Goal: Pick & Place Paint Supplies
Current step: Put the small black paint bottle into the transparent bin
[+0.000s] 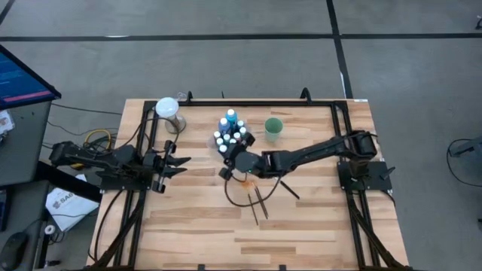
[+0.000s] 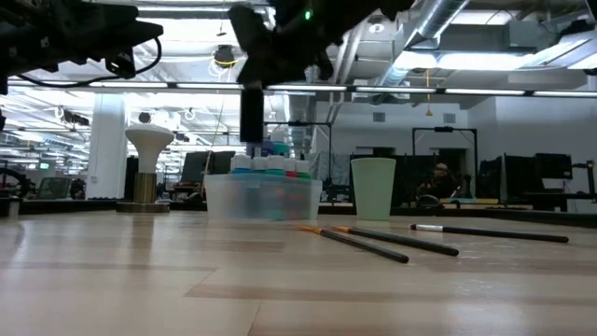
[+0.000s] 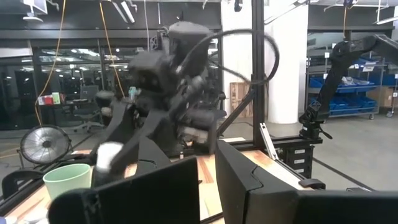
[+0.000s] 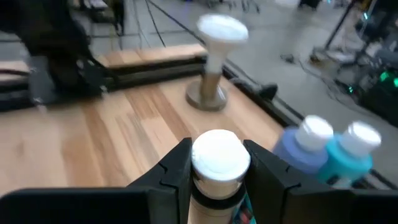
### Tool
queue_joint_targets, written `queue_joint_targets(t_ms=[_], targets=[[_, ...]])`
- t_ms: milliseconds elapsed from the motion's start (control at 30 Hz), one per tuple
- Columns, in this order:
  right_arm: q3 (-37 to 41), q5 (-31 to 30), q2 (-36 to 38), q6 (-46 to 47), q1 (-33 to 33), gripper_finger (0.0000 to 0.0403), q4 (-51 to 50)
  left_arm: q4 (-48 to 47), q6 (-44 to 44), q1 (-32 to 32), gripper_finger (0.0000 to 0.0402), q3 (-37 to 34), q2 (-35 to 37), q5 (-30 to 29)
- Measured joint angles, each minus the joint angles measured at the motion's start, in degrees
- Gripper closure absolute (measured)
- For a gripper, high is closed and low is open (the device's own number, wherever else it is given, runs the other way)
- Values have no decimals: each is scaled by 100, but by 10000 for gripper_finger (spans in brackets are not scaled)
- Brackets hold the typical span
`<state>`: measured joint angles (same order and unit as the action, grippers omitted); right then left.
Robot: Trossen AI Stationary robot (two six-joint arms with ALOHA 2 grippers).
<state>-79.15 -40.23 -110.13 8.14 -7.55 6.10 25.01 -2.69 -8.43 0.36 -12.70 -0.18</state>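
My right claw [image 4: 217, 171] clamped around a white-capped paint bottle [image 4: 219, 157], raised beside the clear tray [image 2: 262, 198] of bottles, my left claw [image 1: 175, 165] clenched, idle at the bench [image 1: 316, 226] edge

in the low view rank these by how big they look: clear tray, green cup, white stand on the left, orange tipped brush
1. clear tray, widest and bulkiest
2. white stand and green cup, too alike to rank; the stand is taller and slimmer
3. orange tipped brush, long but very thin

The brush lies nearer the camera, which flatters it.
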Motion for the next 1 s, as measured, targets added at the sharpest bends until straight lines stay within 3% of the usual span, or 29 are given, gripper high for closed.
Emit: queue_joint_targets(t_ms=[433, 1000], targets=[[94, 230, -360, 371, 206, 296, 347, 1, 0, 1, 401, 0, -42, -1], [118, 190, -535, -30, 238, 296, 470, 57, -1, 1, 401, 0, -42, 1]])
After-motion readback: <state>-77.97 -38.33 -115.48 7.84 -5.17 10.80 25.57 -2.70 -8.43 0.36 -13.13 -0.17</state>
